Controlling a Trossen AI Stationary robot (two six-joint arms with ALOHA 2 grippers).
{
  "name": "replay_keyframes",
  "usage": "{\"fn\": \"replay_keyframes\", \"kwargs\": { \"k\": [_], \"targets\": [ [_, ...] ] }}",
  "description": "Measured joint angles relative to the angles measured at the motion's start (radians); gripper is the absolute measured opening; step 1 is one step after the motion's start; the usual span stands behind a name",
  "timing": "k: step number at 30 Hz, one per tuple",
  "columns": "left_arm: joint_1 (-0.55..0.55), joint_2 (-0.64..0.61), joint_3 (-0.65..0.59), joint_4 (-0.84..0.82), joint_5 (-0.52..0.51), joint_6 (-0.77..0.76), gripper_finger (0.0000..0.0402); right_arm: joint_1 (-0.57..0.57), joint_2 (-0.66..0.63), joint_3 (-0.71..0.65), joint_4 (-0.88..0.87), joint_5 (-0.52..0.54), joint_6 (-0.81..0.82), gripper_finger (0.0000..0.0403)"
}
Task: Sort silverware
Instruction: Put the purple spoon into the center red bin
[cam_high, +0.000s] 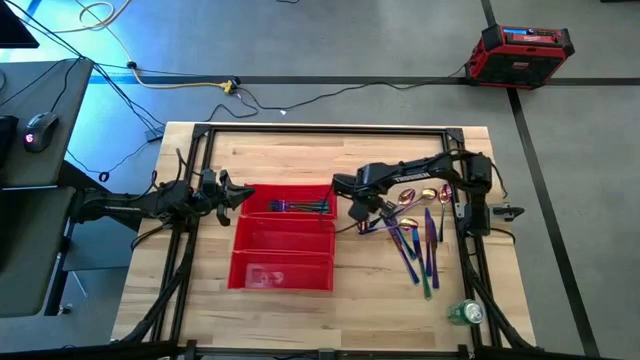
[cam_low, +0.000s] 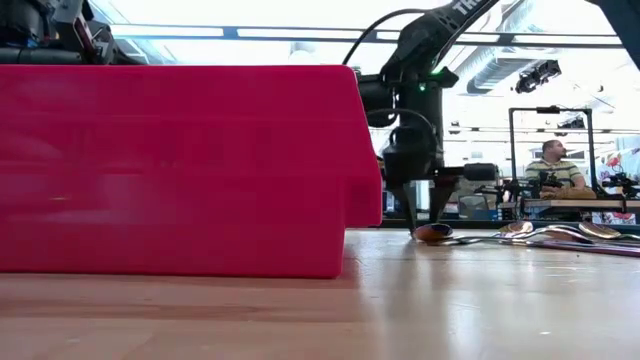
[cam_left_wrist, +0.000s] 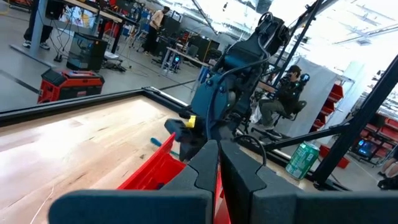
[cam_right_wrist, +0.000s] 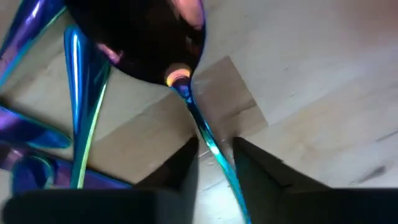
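Only a small start shows in the red tray (cam_high: 283, 243): a few pieces of silverware (cam_high: 300, 206) lie in its far compartment, while the middle one looks bare and the near one holds at most something faint I cannot make out. Most of the job is ahead of me, I judge, because the main heap of silverware (cam_high: 418, 235) lies loose on the tabletop (cam_high: 300, 310) to the right of the tray, handles fanned towards the near edge.

My right end effector (cam_right_wrist: 214, 155) is down at the left edge of that heap, fingers spread a little with a slim spoon handle (cam_right_wrist: 208, 144) running straight between them; the spoon's dark bowl (cam_right_wrist: 140, 37) is just beyond the fingertips. The fingers straddle the handle, but they do not pinch it yet.

My left end effector (cam_left_wrist: 217, 163) waits above the tray's left edge, fingers pressed together, carrying nothing.

Left to do: lift this spoon, drop it in its compartment, then work through the heap.
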Motion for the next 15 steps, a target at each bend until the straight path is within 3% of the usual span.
{"fn": "replay_keyframes", "kwargs": {
  "k": [3, 8, 15],
  "targets": [
    [0.0, 0.001, 0.0, -0.005, -0.001, 0.0, 0.0, -0.014, 0.0, 0.0, -0.006, -0.007, 0.153, 0.0014],
    [0.0, 0.001, 0.0, -0.004, -0.001, 0.0, 0.0, -0.027, -0.005, 0.0, -0.019, -0.031, 0.425, 0.0004],
    [0.0, 0.001, 0.0, -0.004, 0.003, -0.009, 0.0, -0.033, -0.102, -0.002, -0.151, -0.031, 0.643, 0.0001]
  ]
}}
